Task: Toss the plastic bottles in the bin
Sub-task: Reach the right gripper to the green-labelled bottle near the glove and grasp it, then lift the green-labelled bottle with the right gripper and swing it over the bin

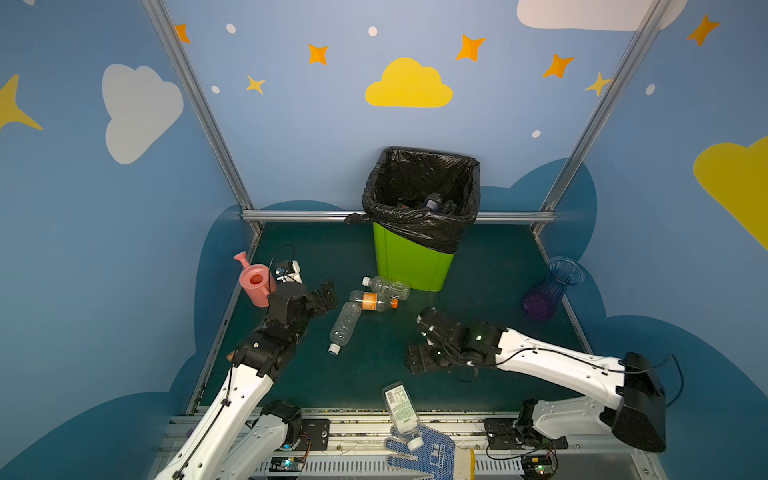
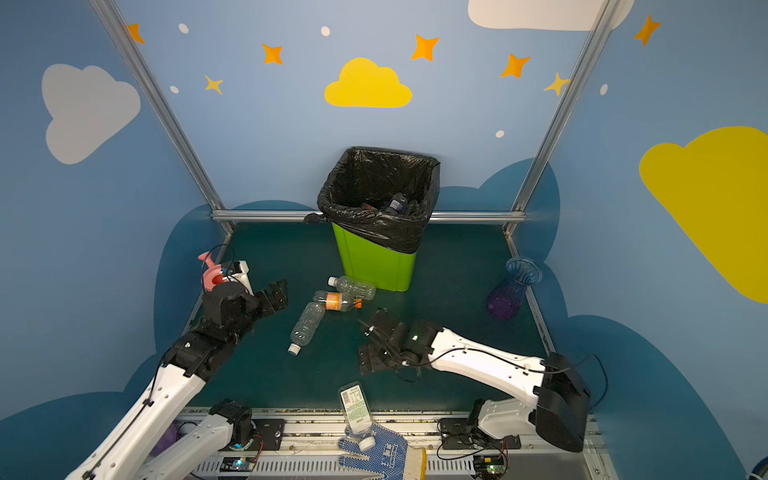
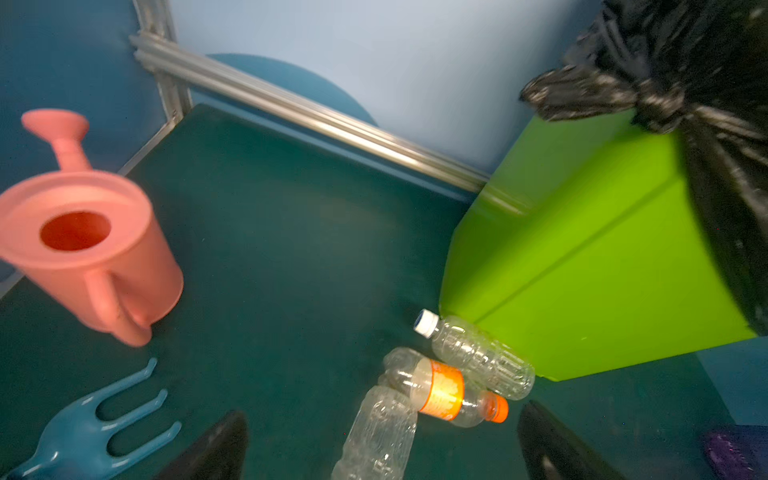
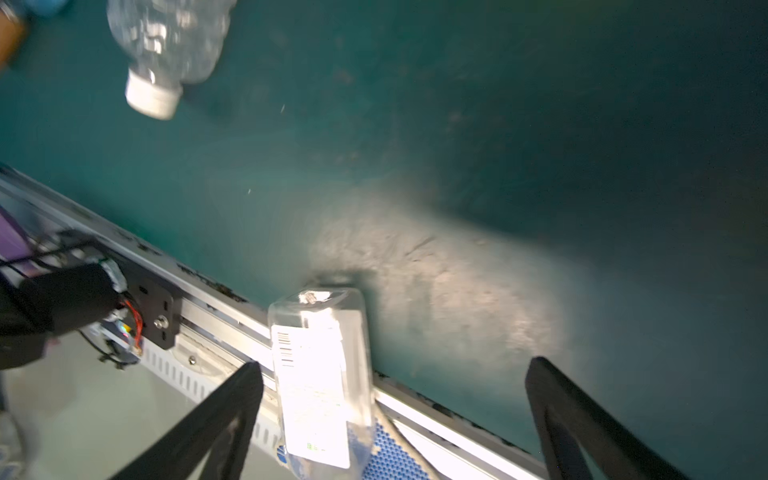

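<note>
The lime-green bin (image 1: 411,266) (image 2: 374,266) (image 3: 582,257) with its black liner stands at the back; dark bottle shapes (image 1: 432,203) lie inside it. Three plastic bottles lie in front of the bin: a clear white-capped one (image 1: 386,286) (image 3: 482,357), an orange-labelled one (image 1: 374,301) (image 3: 440,390) and a long clear one (image 1: 344,326) (image 3: 378,436). A white-labelled bottle (image 1: 401,409) (image 4: 320,374) lies over the front edge. My left gripper (image 1: 328,298) (image 3: 382,453) is open and empty, left of the three. My right gripper (image 1: 417,343) (image 4: 399,419) hangs open above the table, apart from the white-labelled bottle.
A pink watering can (image 1: 255,282) (image 3: 87,241) stands behind my left gripper, with a blue toy rake (image 3: 91,436) near it. A purple-and-blue ribbed vase (image 1: 552,286) stands at the right edge. A blue-dotted glove lies under the white-labelled bottle's neck at the front rail.
</note>
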Available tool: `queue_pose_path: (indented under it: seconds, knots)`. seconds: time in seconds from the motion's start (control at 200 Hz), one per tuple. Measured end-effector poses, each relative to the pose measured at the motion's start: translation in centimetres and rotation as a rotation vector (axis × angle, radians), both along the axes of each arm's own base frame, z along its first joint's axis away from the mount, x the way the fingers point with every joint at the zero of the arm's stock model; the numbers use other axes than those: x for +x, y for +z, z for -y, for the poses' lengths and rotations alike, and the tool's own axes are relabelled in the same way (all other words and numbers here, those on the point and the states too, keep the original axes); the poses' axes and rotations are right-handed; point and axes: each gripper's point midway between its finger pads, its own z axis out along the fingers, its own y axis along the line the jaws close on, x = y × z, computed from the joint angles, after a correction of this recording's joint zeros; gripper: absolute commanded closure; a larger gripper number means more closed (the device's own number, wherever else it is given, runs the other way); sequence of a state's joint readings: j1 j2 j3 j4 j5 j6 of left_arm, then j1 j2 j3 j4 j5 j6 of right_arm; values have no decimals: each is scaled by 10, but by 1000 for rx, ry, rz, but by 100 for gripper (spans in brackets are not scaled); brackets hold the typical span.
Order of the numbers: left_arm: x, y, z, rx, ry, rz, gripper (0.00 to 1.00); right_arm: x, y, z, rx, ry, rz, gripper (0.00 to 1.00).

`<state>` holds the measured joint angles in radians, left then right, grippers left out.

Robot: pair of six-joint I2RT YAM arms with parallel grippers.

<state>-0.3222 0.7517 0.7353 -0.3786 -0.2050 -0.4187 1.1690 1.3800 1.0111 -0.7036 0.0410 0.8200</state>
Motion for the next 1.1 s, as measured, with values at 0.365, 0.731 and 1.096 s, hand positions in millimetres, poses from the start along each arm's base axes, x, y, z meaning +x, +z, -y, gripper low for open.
queue_pose_path:
  seconds: [0.365, 0.731, 1.096]
  knots:
    - [-40, -35, -21, -64, 75, 3, 0, -52, -39, -34, -246, 158, -60, 7]
    - [-45, -54, -26, -67, 107, -36, 0, -85, -75, -36, -412, 234, -148, 18]
    - [-48, -53, -32, -61, 134, -17, 0, -74, -84, -33, -441, 234, -199, 50]
